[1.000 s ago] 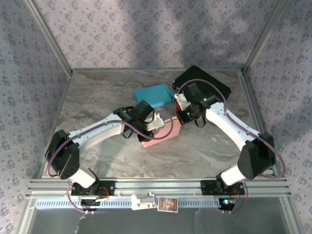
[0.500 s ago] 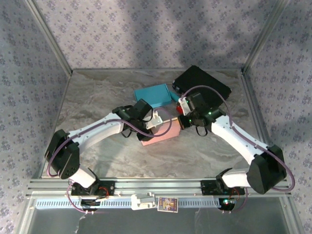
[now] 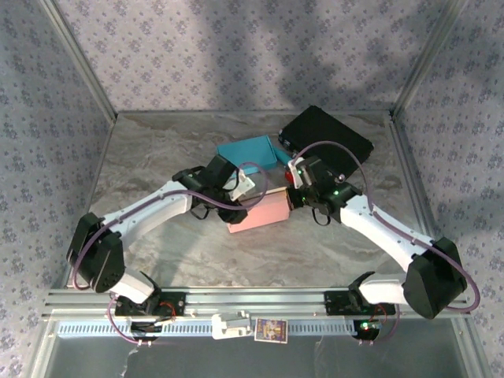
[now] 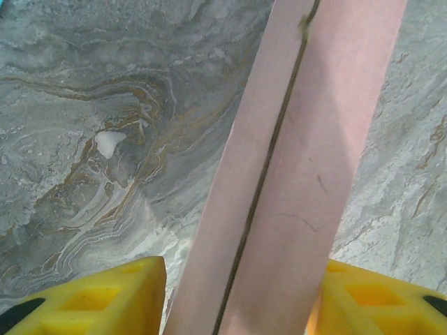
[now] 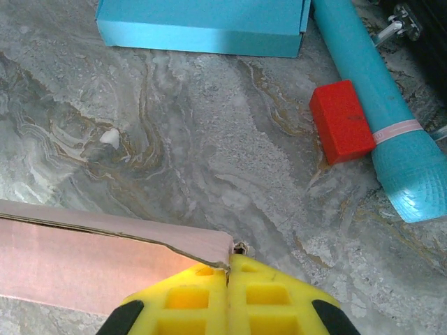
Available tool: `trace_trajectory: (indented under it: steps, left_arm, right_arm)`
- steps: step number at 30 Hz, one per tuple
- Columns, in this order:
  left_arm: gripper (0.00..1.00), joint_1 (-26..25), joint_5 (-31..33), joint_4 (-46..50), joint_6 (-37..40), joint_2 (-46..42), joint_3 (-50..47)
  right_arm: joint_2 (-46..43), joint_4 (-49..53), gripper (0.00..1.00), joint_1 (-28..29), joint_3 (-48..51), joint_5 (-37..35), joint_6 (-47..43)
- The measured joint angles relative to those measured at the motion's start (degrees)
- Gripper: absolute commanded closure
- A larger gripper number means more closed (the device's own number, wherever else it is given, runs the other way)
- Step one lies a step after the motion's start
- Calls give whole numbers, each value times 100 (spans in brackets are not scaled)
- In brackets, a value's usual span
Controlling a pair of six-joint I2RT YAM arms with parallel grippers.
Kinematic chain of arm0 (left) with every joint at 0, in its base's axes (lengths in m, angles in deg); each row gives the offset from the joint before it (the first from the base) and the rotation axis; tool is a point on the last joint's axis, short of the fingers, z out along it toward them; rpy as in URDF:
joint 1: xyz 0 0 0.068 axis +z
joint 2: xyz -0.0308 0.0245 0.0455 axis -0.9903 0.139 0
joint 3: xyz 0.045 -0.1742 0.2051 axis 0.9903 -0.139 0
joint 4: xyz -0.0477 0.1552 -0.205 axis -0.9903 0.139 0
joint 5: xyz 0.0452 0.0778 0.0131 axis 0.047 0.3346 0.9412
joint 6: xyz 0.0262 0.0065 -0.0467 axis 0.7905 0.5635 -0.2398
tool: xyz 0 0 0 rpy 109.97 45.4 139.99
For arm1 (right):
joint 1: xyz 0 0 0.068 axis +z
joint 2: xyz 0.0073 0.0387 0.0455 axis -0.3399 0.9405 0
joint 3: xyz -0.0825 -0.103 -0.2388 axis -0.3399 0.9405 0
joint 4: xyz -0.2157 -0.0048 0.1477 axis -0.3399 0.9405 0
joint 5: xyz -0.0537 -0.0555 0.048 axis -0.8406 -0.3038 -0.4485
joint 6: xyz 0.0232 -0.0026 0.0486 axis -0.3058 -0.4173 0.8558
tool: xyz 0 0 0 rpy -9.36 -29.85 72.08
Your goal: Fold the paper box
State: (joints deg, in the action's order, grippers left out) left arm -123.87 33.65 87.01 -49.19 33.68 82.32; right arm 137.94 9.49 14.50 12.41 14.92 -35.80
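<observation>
Mid-desk (image 3: 157,150), the left pincer (image 3: 246,184) has loosened and now stands open astride the pink paper box (image 3: 258,211), while the closed right pincer (image 5: 229,293) presses its corner, suggesting this fold is set.

A robotics lab test cell: patterned fabric walls (image 3: 236,55) on aluminium frame posts (image 3: 79,59) close in beyond and to both sides of the left claw (image 3: 250,189), over a marble-look surface (image 3: 157,150), with both arm bases (image 3: 134,287) bolted to a slotted rail (image 3: 260,298).
</observation>
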Motion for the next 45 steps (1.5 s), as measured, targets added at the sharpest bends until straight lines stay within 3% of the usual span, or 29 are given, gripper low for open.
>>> trace_trajectory:
  steps: [14,23,34,40,45]
  left_arm:
    - [42,247,-2,-162,-879,-715,-190]
    - [55,363,166,291,-2009,-1340,-146]
    - [62,361,306,1038,-2448,-765,514]
    - [65,313,426,1237,-2334,-579,636]
    - [73,313,496,1303,-2157,-350,704]
  right_arm:
    - [-72,4,100,216,59,-343,173]
    - [-72,28,100,286,57,-522,295]
    - [28,140,100,330,-70,-638,323]
    - [37,149,100,330,-76,-638,323]
    - [57,181,100,330,-105,-640,323]
